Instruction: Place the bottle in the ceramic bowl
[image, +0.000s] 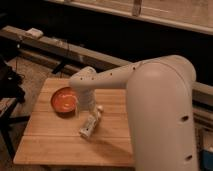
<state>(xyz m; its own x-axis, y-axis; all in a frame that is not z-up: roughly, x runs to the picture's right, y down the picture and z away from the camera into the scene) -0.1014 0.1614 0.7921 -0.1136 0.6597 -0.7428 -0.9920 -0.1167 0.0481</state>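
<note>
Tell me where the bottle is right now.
In the camera view the bottle lies on the wooden table, just lower right of the ceramic bowl, outside it. The end effector hangs close above its upper end.

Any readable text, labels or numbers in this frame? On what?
No text can be read.
bottle label: too blurred to read.
bowl, table, arm: no markings seen.
pincer, just above the bottle beside the bowl: no text seen.
</note>
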